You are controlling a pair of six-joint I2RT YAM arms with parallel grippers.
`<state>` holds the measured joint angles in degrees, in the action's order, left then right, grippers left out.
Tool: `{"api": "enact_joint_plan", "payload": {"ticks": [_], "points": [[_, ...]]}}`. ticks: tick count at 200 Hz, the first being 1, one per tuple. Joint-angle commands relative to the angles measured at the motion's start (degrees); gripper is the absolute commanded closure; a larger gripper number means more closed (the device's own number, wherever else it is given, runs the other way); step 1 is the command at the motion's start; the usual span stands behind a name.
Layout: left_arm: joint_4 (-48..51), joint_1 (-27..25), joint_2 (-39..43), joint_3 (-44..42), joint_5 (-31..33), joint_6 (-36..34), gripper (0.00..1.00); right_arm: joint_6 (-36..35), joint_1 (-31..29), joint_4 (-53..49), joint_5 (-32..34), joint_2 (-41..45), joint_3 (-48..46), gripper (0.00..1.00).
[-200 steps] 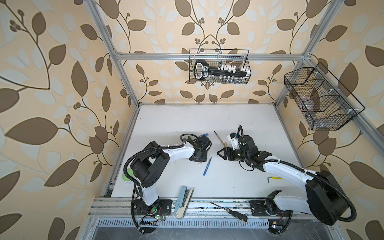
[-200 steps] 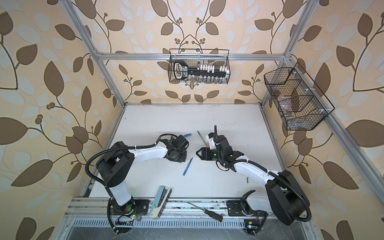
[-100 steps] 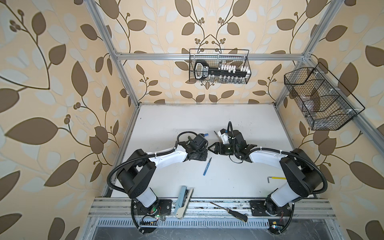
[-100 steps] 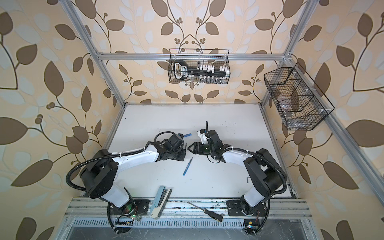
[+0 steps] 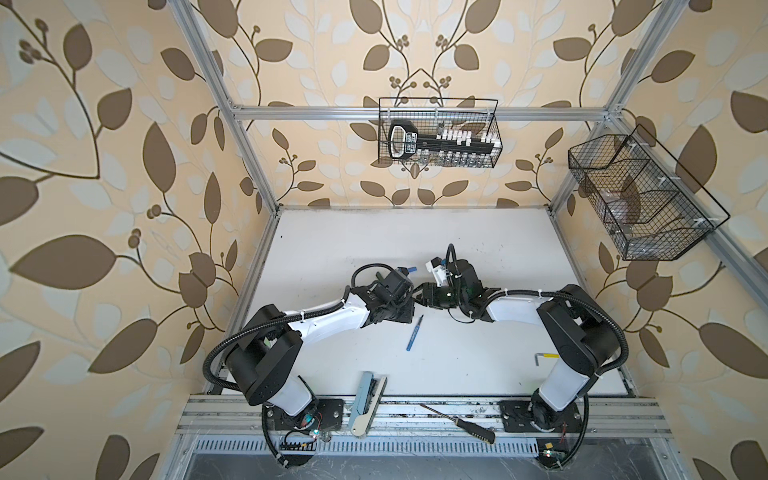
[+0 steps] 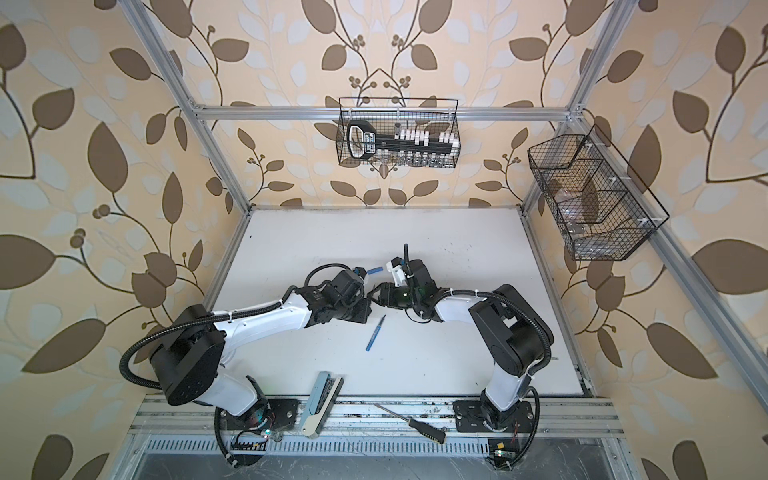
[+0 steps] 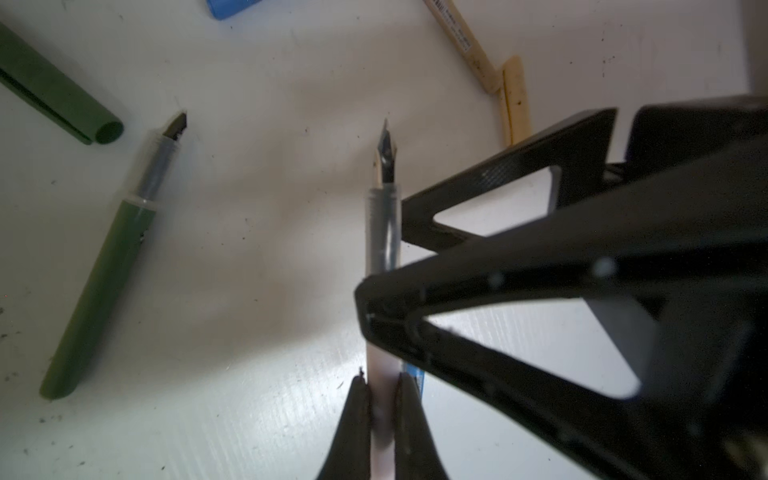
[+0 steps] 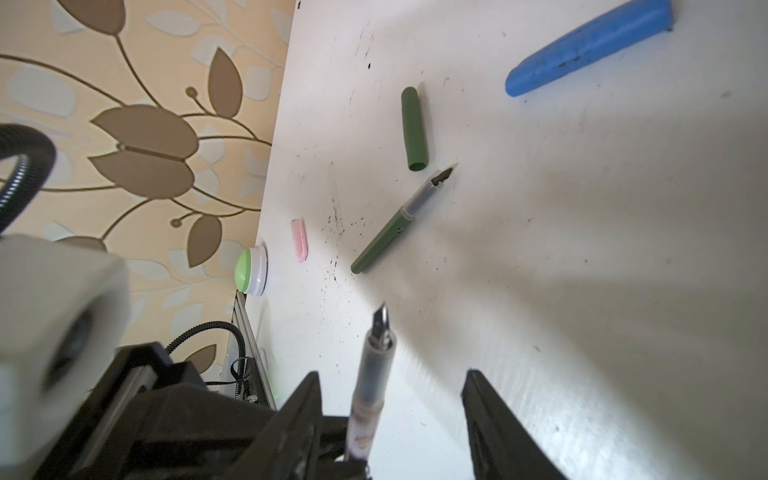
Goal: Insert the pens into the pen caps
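Note:
My left gripper (image 7: 380, 399) is shut on the pale pink pen (image 7: 383, 216), held above the table with its dark nib pointing away. My right gripper (image 8: 390, 415) stands open round that same pen (image 8: 372, 374), which lies nearer one finger (image 8: 307, 399); a gap shows on both sides. In both top views the grippers meet mid-table (image 5: 415, 293) (image 6: 371, 296). On the table lie a green pen (image 8: 395, 224), a green cap (image 8: 413, 129), a blue cap (image 8: 590, 45), a pink cap (image 8: 299, 240), a tan pen (image 7: 461, 41) beside a tan cap (image 7: 515, 99), and a blue pen (image 5: 415, 332).
A black-handled screwdriver (image 5: 457, 424) and a grey-blue tool (image 5: 368, 399) rest on the front rail. A yellow hex key (image 5: 546, 356) lies near the right arm's base. A green and white button (image 8: 251, 270) sits at the table's left edge. Wire baskets (image 5: 438, 133) (image 5: 640, 199) hang on the walls.
My right gripper has swung left to meet the left gripper and its jaws have narrowed round the pink pen. The left arm has risen a little, still gripping the pen.

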<state>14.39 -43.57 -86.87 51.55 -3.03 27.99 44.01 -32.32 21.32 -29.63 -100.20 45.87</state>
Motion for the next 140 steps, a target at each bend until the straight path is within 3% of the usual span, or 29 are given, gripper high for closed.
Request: {"api": "enact_joint_plan", "payload": {"ticks": [1, 21, 54, 68, 82, 100, 140], "points": [[-2.0, -0.55, 2.41, -0.49, -0.47, -1.2, 0.92, 1.75, -0.55, 2.96, -1.29, -1.01, 1.44, 0.51], [-1.83, -0.62, 2.17, -0.42, -0.75, -1.34, 0.92, 2.26, -0.64, 3.94, -1.31, -1.05, 1.33, 0.61], [-2.0, -0.9, 2.4, -0.57, -0.66, -1.19, 0.92, 3.51, -0.43, 5.88, -1.64, -1.39, 0.9, 0.87], [-2.15, -0.9, 2.82, -0.74, -0.67, -0.87, 0.85, 3.78, -0.16, 6.45, -1.83, -1.08, 0.59, 1.0], [-2.25, -0.9, 3.66, -0.98, 0.12, 0.35, 0.63, 3.56, 0.26, 6.23, -1.76, -0.16, -0.08, 1.0], [-4.27, -0.5, 6.1, -2.24, -0.3, 1.97, 0.45, 3.25, 0.74, 6.2, -1.37, 1.83, -1.7, 1.0], [-11.16, 1.81, 7.55, -5.65, -7.37, 4.93, 0.42, 5.12, 0.93, 10.25, -0.88, 4.67, -4.46, 1.0]]}}
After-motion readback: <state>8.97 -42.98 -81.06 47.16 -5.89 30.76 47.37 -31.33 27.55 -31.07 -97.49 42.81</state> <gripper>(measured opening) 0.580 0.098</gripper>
